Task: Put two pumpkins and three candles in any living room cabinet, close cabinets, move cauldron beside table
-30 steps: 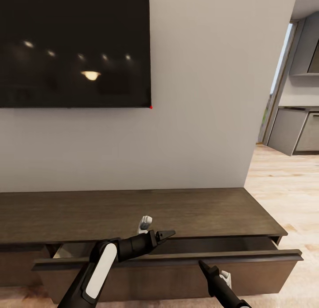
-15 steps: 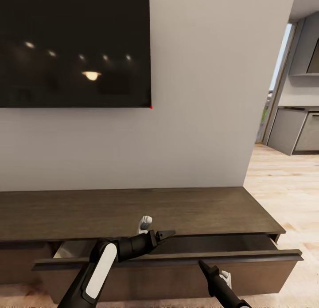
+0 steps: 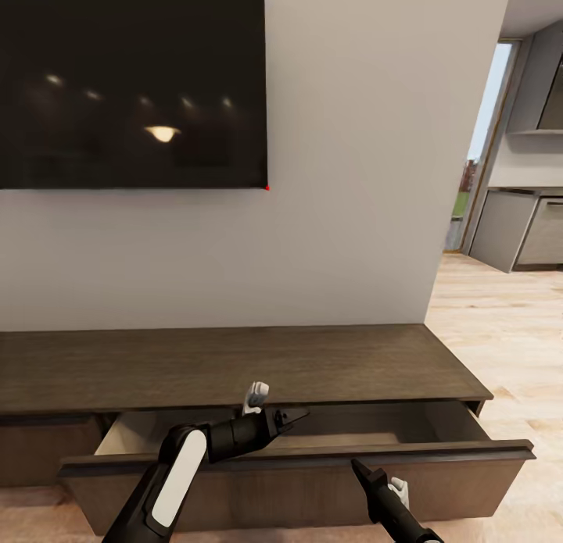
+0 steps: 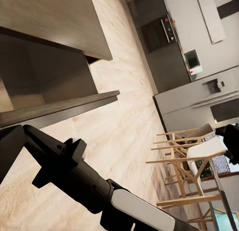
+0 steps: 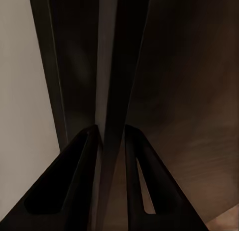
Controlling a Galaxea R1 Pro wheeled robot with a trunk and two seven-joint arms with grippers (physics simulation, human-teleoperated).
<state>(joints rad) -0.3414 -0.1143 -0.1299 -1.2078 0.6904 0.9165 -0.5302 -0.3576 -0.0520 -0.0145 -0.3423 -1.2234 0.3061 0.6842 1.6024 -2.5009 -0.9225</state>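
cabinet (image 3: 234, 367) comes first in the head view: it is long, low and dark brown, and it stands against the pale wall under a big black tv (image 3: 131, 86). its wide drawer (image 3: 297, 469) is pulled out, and the pale inside of the drawer shows at the left end. the left pincer (image 3: 291, 418) hangs over the open drawer with its dark fingers close together and nothing between them. the right pincer (image 3: 361, 471) is lower down, by the top edge of the drawer front, and from here i cannot tell if it is spread or pinching. light wood floor (image 3: 508, 324) runs off to the right toward a kitchen. in the left wrist view, the end of the cabinet (image 4: 55, 22) and the drawer front (image 4: 59, 109) show above the wood floor, the right arm (image 4: 84, 183) crosses low, and wooden chairs (image 4: 184, 161) stand far off by the kitchen. in the right wrist view, the two dark fingers (image 5: 74, 181) of the right pincer (image 5: 112, 141) sit on either side of the thin top edge of the drawer front (image 5: 119, 66), pinching it.
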